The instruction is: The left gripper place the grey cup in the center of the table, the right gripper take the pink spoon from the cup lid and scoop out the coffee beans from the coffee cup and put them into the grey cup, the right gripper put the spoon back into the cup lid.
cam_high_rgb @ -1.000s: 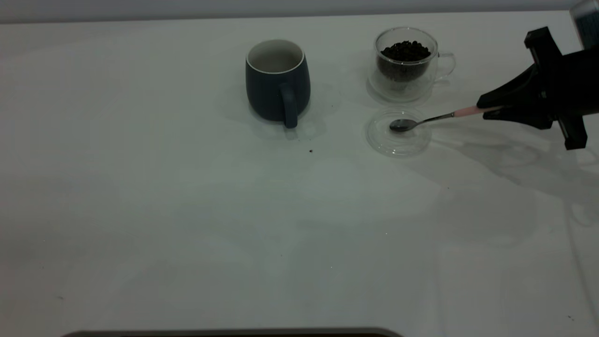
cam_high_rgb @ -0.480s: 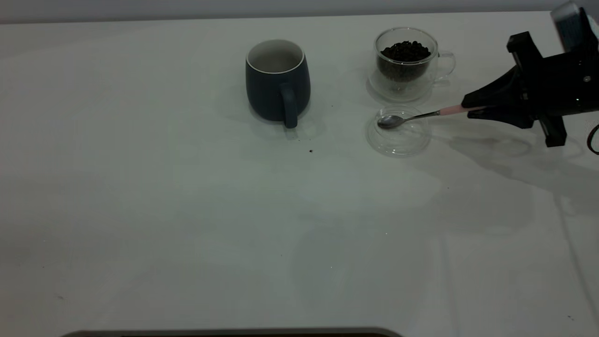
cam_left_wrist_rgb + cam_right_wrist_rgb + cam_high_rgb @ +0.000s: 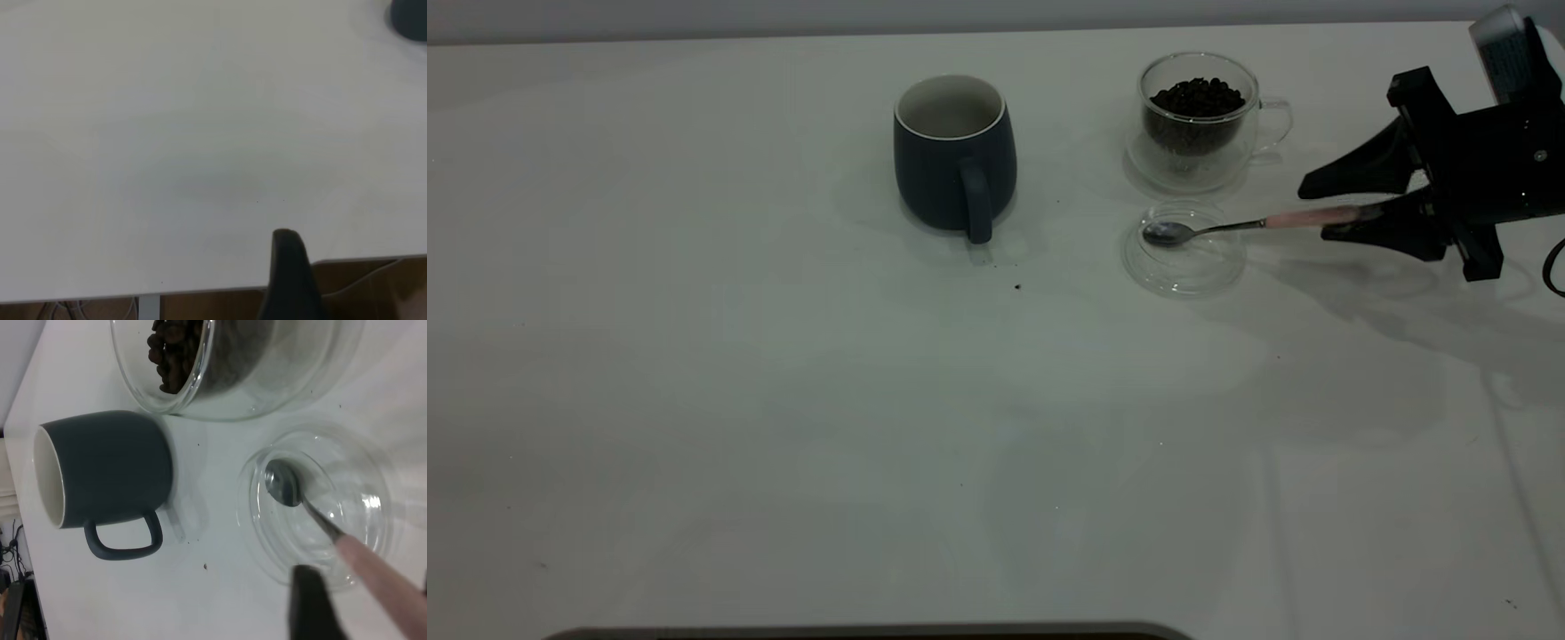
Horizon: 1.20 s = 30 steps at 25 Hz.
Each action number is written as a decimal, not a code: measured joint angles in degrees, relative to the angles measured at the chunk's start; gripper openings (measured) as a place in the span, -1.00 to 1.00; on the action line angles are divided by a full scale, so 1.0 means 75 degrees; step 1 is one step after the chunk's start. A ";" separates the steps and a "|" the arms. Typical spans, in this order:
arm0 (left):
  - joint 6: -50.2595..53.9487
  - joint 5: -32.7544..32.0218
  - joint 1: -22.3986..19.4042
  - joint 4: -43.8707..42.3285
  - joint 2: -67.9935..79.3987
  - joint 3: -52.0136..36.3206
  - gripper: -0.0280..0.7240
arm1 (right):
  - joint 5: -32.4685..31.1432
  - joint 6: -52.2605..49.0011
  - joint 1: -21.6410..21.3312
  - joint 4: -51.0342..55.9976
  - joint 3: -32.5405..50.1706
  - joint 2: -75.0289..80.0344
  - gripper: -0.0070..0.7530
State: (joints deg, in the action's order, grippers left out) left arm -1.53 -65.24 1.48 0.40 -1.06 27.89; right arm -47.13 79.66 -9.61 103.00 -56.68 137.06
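Observation:
The grey cup (image 3: 953,156) stands upright at the table's far middle, handle toward the front; it also shows in the right wrist view (image 3: 107,470). The coffee cup (image 3: 1199,120) with coffee beans (image 3: 1197,96) stands to its right. The cup lid (image 3: 1184,252) lies in front of the coffee cup. The pink spoon (image 3: 1232,226) rests with its bowl in the lid (image 3: 320,513); its pink handle (image 3: 380,580) lies between the spread fingers of my right gripper (image 3: 1314,212), which is open. My left gripper's one visible finger (image 3: 288,267) hangs over the table edge.
The white table (image 3: 871,400) has a few dark specks, one (image 3: 1017,286) in front of the grey cup. Wood and cables show below the table edge in the left wrist view.
My right gripper carried the spoon left and toward the back, then spread its fingers. The spoon's bowl now lies at the lid's back left.

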 joint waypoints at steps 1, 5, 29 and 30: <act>0.0000 0.0000 0.0000 0.0000 0.0000 0.0000 0.58 | 0.0000 -0.0008 0.0000 -0.0040 0.0000 0.0000 0.37; 0.0000 0.0000 0.0000 0.0000 0.0000 0.0000 0.58 | 0.0084 -0.0066 0.0000 -0.0431 0.0000 0.0000 0.72; -0.0033 0.0000 0.0000 0.0000 0.0000 0.0000 0.58 | -0.0451 -0.7921 0.0000 -0.9904 0.0074 -0.6978 0.56; -0.0033 0.0000 0.0000 0.0000 0.0000 0.0000 0.58 | -0.0694 -0.8068 0.0000 -1.0140 0.0074 -0.7417 0.56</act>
State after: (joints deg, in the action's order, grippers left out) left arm -1.78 -65.24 1.48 0.40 -1.06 27.89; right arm -52.33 19.15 -9.61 26.95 -56.13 81.43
